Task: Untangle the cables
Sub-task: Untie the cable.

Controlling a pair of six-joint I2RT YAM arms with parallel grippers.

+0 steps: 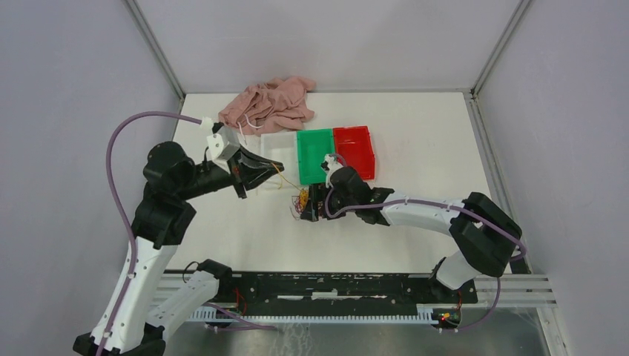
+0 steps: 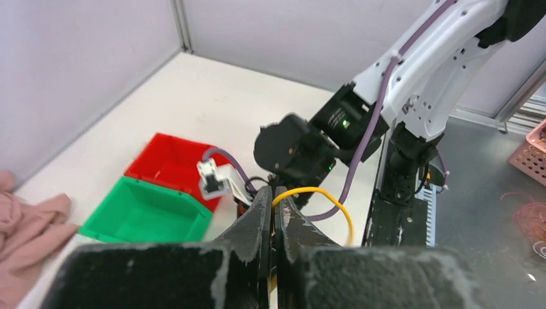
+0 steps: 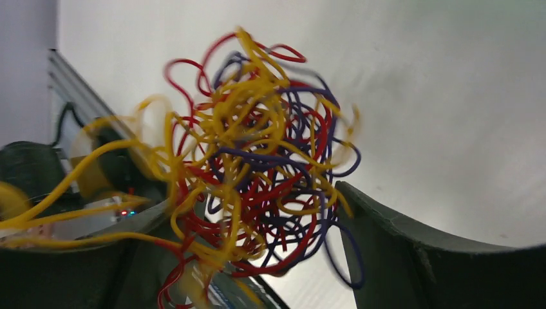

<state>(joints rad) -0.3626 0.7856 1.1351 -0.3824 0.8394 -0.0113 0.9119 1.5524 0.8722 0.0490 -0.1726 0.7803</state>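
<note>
Seemingly light, springy tangle (image 3: 257, 167) mid-table, just near of the green bin (image 1: 315, 152), straddled by the released right claw (image 3: 257, 251); left claw (image 2: 273, 201) clenched on one yellow strand (image 2: 322, 192); likely best grasped at loose outer loops.

cables (image 3: 257, 167): glossy plastic | green bin (image 1: 315, 154): glossy plastic | garment (image 1: 271, 104): matt cloth

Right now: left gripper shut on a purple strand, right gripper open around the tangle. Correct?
No. The strand in the left gripper is yellow, not purple; the left wrist view shows it. The right gripper does stand open around the tangle.
</note>
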